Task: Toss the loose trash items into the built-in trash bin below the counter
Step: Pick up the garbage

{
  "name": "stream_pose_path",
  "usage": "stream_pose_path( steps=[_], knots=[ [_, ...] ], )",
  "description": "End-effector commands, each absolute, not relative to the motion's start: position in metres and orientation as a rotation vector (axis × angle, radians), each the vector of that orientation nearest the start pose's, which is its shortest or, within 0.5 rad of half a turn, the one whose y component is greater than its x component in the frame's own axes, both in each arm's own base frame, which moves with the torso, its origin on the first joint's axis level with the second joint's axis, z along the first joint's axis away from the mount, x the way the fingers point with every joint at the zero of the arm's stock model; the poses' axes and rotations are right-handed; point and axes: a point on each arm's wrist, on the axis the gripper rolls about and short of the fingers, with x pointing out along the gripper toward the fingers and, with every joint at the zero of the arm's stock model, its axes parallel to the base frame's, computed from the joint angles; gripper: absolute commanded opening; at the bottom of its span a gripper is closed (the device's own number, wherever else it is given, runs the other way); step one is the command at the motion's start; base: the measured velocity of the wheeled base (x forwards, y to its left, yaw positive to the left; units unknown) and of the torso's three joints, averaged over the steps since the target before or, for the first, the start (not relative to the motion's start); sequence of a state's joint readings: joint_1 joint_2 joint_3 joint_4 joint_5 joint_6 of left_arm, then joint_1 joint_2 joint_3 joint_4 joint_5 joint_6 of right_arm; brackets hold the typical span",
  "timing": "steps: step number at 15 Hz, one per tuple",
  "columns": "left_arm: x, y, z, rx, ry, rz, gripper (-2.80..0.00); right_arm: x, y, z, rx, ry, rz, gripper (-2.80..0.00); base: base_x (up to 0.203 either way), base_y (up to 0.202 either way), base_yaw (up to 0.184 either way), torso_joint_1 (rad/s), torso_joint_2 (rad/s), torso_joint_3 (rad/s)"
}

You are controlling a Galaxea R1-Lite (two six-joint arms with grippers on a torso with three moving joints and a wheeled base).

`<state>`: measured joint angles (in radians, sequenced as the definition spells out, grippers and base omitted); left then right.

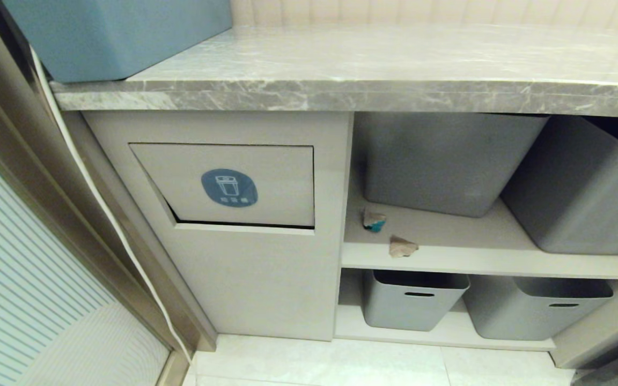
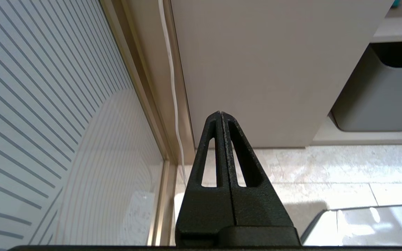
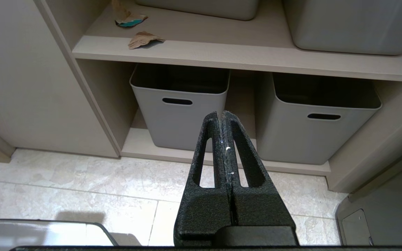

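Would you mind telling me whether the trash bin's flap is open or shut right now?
Slightly ajar: the flap sits skewed in its frame, with a dark gap along its lower edge and lower-left corner.

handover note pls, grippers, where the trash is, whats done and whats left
Left gripper: shut, empty, low by the bin cabinet.
Right gripper: shut, empty, before the lower tubs.
Trash: two scraps on the upper shelf right of the bin, one with teal, one plain brown.
Bin flap: slightly ajar.
Done: cannot tell what has gone in.
Left: bin both scraps.
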<state>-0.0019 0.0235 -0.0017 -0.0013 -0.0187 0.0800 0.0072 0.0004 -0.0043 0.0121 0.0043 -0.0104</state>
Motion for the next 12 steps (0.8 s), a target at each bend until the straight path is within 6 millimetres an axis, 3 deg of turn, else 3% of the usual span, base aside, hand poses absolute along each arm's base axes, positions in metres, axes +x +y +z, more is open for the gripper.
stream_pose_path(
  steps=[1, 12],
  knots=[
    [-0.0228, -0.0004, 0.0753, 0.080, 0.001, -0.025, -2.80, -0.0233, -0.0001, 0.0755, -0.011, 0.006, 0.012, -2.80, 0.000, 0.000, 0.000, 0.000, 0.00, 0.000],
    [-0.0228, -0.0001, 0.0750, 0.085, 0.004, -0.009, -2.80, -0.0232, -0.0001, 0.0755, -0.011, 0.008, 0.012, -2.80, 0.000, 0.000, 0.000, 0.000, 0.00, 0.000]
  ],
)
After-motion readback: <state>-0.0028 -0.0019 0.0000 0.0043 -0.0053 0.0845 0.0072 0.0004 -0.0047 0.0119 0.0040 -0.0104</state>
